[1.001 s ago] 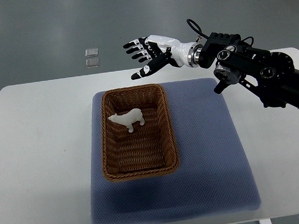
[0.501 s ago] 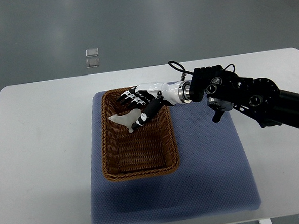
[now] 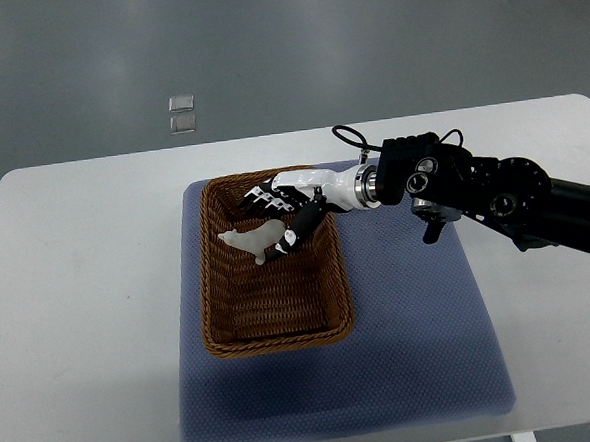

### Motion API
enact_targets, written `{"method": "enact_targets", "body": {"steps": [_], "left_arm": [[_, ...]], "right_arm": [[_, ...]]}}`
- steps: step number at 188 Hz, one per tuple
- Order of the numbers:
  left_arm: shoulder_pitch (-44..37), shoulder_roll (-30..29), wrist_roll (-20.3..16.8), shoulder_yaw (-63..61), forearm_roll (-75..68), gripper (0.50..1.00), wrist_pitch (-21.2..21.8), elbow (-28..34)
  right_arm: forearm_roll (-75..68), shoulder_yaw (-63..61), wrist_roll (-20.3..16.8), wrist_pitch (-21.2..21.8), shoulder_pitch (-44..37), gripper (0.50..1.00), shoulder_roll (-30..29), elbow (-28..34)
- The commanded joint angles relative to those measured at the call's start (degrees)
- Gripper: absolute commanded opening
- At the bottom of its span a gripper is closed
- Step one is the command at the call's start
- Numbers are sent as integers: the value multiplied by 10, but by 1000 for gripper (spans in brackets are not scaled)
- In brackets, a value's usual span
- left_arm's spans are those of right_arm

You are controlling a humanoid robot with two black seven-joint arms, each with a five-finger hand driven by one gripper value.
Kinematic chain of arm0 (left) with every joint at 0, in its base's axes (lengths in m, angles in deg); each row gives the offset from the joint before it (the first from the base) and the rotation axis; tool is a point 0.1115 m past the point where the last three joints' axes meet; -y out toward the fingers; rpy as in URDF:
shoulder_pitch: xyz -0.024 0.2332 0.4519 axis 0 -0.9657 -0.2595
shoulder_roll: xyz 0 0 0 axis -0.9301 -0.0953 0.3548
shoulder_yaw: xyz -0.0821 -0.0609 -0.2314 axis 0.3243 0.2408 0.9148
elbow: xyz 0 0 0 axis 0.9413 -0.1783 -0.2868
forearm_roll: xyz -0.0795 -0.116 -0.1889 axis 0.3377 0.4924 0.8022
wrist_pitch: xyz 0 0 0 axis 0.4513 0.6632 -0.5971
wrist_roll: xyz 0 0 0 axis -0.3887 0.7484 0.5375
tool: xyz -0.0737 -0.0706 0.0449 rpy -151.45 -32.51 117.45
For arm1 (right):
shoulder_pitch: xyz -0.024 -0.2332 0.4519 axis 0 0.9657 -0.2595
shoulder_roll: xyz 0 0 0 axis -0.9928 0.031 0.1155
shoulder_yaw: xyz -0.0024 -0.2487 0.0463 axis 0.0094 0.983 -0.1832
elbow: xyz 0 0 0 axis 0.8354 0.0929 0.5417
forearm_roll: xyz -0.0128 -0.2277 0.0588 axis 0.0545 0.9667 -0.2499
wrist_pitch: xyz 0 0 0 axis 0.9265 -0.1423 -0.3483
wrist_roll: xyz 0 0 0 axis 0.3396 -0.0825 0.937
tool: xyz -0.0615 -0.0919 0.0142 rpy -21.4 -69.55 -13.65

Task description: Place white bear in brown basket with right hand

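Reaching in from the right edge, our right hand [image 3: 280, 214] sits over the white bear [image 3: 252, 240] inside the brown basket [image 3: 274, 334]; fingers curl around its rear, hiding it, so we cannot tell whether they grip. Blue mat [image 3: 413, 354] covers part of the bench [image 3: 79, 294].

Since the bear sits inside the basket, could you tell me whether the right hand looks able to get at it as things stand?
Probably yes: the right hand is already inside the open-topped basket, its fingers around the bear, with nothing between them.
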Motion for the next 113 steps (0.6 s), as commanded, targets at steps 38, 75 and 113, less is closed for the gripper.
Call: {"method": "enact_targets", "body": {"steps": [38, 75, 113], "left_arm": [[0, 0, 0, 0, 0, 1000, 0, -1], [0, 0, 0, 0, 0, 1000, 0, -1], [0, 0, 0, 0, 0, 1000, 0, -2]], "right_arm": [[-12, -106, 4, -22, 8, 881, 45, -6], [-52, -319, 6, -60, 102, 893, 39, -25], [-145, -480, 55, -76, 198, 893, -15, -41]]}}
